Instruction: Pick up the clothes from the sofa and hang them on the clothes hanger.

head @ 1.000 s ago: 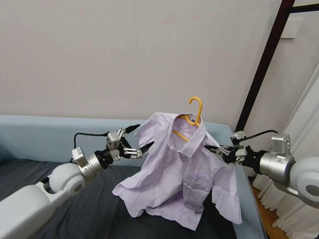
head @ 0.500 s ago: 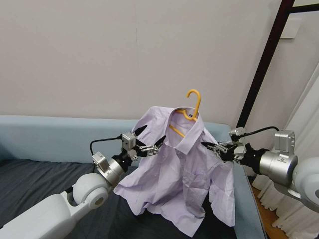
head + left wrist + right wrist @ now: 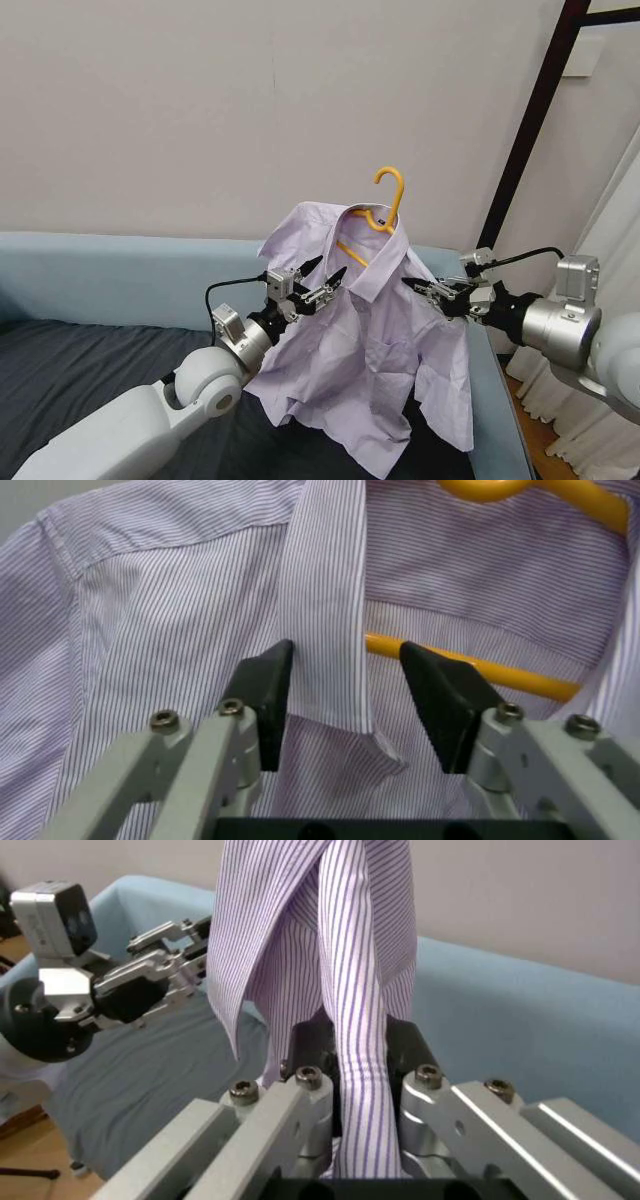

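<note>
A lilac striped shirt (image 3: 370,350) hangs in the air on a yellow hanger (image 3: 384,205) above the sofa. My right gripper (image 3: 420,291) is shut on the shirt's right shoulder, with striped cloth (image 3: 350,975) pinched between its fingers (image 3: 300,1087). My left gripper (image 3: 322,283) is open at the collar. In the left wrist view its black fingertips (image 3: 265,697) stand on either side of the collar edge (image 3: 325,615), with the hanger's yellow bar (image 3: 480,671) just behind.
A light blue sofa (image 3: 100,270) with a dark blanket (image 3: 70,370) runs along the white wall. A dark rack pole (image 3: 530,120) slants up at the right, next to pale curtains (image 3: 610,270).
My left arm has swung right from the shirt's sleeve side up to the collar. The shirt and hanger have risen a little and shifted left in my right gripper.
</note>
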Available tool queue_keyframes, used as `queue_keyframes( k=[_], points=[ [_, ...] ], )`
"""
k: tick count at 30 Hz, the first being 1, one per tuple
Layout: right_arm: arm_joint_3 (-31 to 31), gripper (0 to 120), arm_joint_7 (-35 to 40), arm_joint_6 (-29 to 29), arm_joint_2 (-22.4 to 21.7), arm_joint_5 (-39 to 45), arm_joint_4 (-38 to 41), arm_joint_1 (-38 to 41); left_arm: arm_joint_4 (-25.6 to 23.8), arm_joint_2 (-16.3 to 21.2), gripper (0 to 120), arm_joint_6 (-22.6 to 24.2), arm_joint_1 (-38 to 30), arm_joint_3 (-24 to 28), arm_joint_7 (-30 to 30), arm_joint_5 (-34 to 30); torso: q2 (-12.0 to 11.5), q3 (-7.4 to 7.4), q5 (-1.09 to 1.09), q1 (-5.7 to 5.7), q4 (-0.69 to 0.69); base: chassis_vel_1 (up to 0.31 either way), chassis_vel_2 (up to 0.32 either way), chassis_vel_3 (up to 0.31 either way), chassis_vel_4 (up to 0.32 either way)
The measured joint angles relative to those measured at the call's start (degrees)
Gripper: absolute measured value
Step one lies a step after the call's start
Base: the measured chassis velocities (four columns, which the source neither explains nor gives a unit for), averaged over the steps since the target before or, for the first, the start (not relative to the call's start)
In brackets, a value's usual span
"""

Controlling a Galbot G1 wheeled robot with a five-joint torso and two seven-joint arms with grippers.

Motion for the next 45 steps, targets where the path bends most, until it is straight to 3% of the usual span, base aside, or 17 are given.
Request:
queue_keyframes(
  k=[12,21,27,34,45],
  points=[
    [-2.25,6,0.36,-1.75,-1.01,6.46,-1.80,10.06,-2.73,0.25,0,1.04,-4.24,-0.29,-1.73,-4.10,0.00,0.00,0.00,0.00,0.01,0.000,0.000,0.000,0.000],
    [-2.93,6,0.18,-2.37,-1.05,6.96,-3.44,12.66,-4.49,0.68,0,1.83,-8.96,0.35,-3.10,-7.05,0.00,0.00,-0.01,0.00,0.00,0.000,0.000,0.000,0.000],
    [-2.95,6,-1.08,-2.33,-1.36,0.50,-4.53,11.32,-7.26,1.24,0,3.20,-11.73,1.14,-5.23,-9.44,0.00,-0.01,0.00,0.00,-0.01,0.000,0.000,0.000,0.000],
    [-2.64,6,-2.36,-1.89,-1.60,-3.49,-6.57,8.85,-8.36,2.88,0,3.78,-11.05,-1.20,-5.77,-10.70,0.00,0.00,-0.01,0.00,0.00,0.000,0.000,0.000,0.000],
    [-2.69,6,-1.28,-1.76,-0.46,-2.73,-7.08,8.76,-9.21,4.80,4,4.86,-7.92,-2.23,-4.07,-9.53,0.00,0.00,-0.01,0.00,0.00,0.000,0.000,0.000,0.000]
  ],
)
